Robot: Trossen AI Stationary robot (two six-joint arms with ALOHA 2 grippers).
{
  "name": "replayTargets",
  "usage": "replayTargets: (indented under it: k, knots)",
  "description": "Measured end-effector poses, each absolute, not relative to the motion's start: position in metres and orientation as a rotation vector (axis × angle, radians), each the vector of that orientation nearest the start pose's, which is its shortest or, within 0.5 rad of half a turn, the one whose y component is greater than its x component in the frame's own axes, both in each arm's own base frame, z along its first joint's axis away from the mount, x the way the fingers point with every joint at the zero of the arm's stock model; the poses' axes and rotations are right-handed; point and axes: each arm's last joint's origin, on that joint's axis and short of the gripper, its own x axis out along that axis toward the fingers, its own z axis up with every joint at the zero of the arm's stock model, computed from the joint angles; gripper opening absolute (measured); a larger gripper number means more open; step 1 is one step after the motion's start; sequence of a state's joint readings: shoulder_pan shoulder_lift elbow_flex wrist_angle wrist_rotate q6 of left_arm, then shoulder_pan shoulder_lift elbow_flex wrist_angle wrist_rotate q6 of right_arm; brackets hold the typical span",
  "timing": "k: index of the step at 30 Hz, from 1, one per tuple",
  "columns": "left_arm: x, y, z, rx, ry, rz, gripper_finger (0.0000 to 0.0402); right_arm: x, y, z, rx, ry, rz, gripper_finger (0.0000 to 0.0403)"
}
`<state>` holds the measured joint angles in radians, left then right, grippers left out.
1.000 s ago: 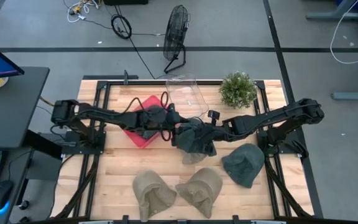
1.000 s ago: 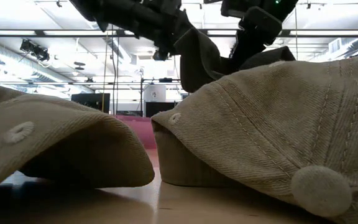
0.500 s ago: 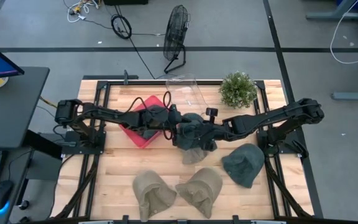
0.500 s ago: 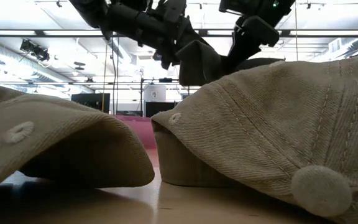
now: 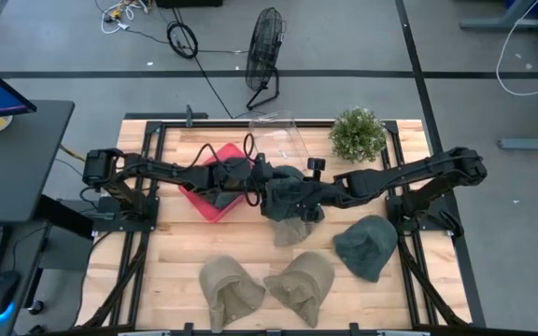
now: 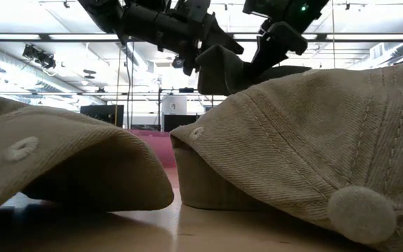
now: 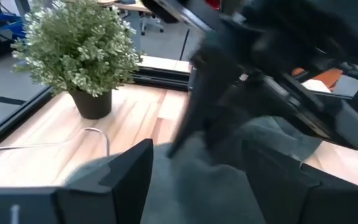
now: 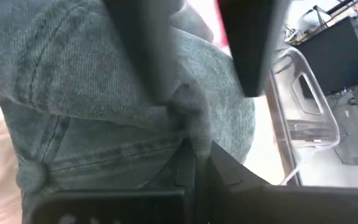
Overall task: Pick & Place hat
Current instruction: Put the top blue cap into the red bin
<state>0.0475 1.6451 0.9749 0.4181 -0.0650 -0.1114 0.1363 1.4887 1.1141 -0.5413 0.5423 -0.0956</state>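
A dark grey hat (image 5: 292, 198) hangs in the air over the middle of the table, between both arms. My left gripper (image 5: 267, 187) reaches it from the table's left and is closing on it. My right gripper (image 5: 308, 194) comes from the right and is shut on it. The low view shows the hat (image 6: 222, 70) lifted clear under both grippers. In the left wrist view, grey cloth (image 7: 191, 193) fills the gap between my left fingers. My left gripper does not yet hold the hat's crown (image 7: 197, 183) between its two fingers, which are still well apart. The fingers (image 8: 145, 50) come level from the table's left. The hat is lifted clear and hangs below them. My right gripper pinches a raised fold of the hat's crown (image 8: 188, 115) between its two shut fingers. It comes at a slant from the table's right, facing the left gripper. The hat is clear of the table and hangs slack below the hold.
A lighter hat (image 5: 292, 231) lies under the held one. A dark green hat (image 5: 367, 247) and two tan hats (image 5: 232, 285) (image 5: 302, 277) lie toward the near edge. A red tray (image 5: 208, 201), a clear container (image 5: 278, 140) and a potted plant (image 5: 358, 133) stand farther back.
Both grippers are about where they were. The hat hangs much as before. The right gripper's hold has stayed; the left gripper is open.
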Motion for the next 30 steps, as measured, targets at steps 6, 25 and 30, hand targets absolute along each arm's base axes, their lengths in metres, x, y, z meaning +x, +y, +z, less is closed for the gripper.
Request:
replayTargets:
  k: [6,25,30]
  knots:
    - [0.362,0.019,0.231,-0.098,0.301,0.147,0.0248,0.310,0.021,0.263,-0.399,0.832,-0.347,0.0008]
    - [0.355,0.025,0.214,0.126,0.484,0.231,0.0038,0.312,0.022,0.267,-0.358,0.797,-0.331,0.0073]
    - [0.354,0.023,0.213,0.159,0.505,0.215,0.0014,0.311,0.023,0.266,-0.356,0.803,-0.330,0.0115]
